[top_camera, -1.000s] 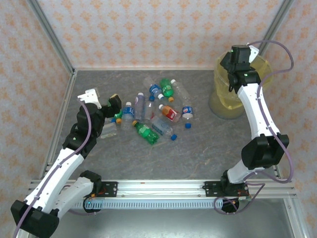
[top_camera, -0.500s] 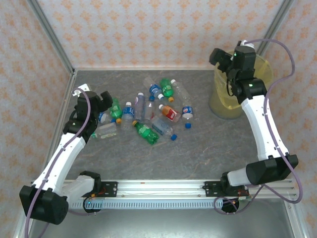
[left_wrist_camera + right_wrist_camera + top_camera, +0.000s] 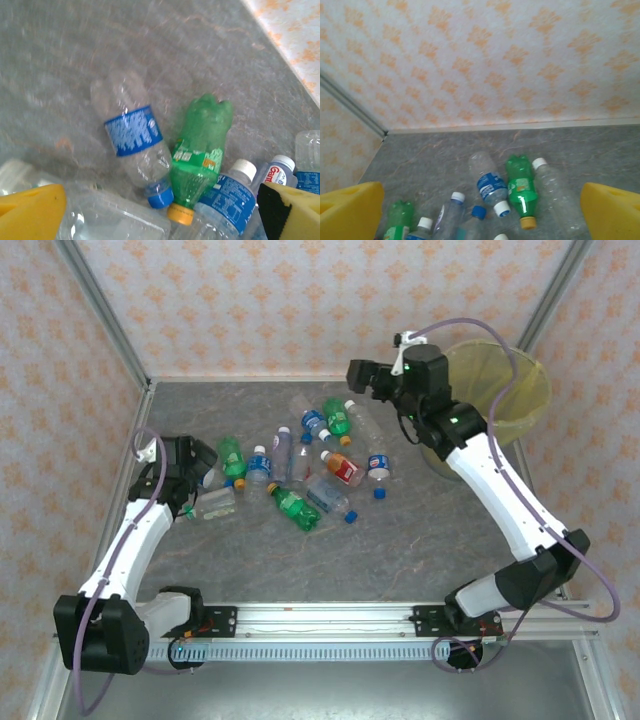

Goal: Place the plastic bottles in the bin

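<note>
Soft, even brightness fills the overhead view, which is sharp; the bottles (image 3: 300, 465) cast only faint shadows on the table (image 3: 400, 540). The left wrist view is smeared with blur, worst on the table beyond the bottles. The right wrist view is slightly soft.

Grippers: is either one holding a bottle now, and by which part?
Nothing is held: the left gripper and the right gripper both stand open and empty.

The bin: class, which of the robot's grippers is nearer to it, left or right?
Right. The right gripper hangs open beside the bin, on its side toward the bottles. The left gripper is far across the table, over the leftmost bottles.
</note>
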Controlling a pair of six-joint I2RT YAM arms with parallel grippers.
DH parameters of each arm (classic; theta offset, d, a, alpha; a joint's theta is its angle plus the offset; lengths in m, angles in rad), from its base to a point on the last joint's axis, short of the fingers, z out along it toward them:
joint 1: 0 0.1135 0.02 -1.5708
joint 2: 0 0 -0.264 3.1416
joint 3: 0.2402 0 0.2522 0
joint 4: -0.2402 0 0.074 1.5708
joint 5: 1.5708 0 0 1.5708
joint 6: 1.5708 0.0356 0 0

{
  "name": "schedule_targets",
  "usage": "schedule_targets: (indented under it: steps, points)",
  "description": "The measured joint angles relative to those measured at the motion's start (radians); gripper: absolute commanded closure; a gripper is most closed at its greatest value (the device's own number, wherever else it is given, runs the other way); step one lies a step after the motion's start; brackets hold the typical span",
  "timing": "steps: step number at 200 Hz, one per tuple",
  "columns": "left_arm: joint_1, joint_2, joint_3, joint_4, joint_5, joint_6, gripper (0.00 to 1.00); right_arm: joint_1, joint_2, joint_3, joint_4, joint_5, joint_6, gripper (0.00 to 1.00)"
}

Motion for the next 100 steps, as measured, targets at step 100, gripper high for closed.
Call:
schedule_targets:
  steps: [100]
  points:
    - [0.002,-0.099,-0.266,0.049,0.064,-0.541,0.05,0.090,0.089,0.097,-0.054,0.042,-0.050,0.00]
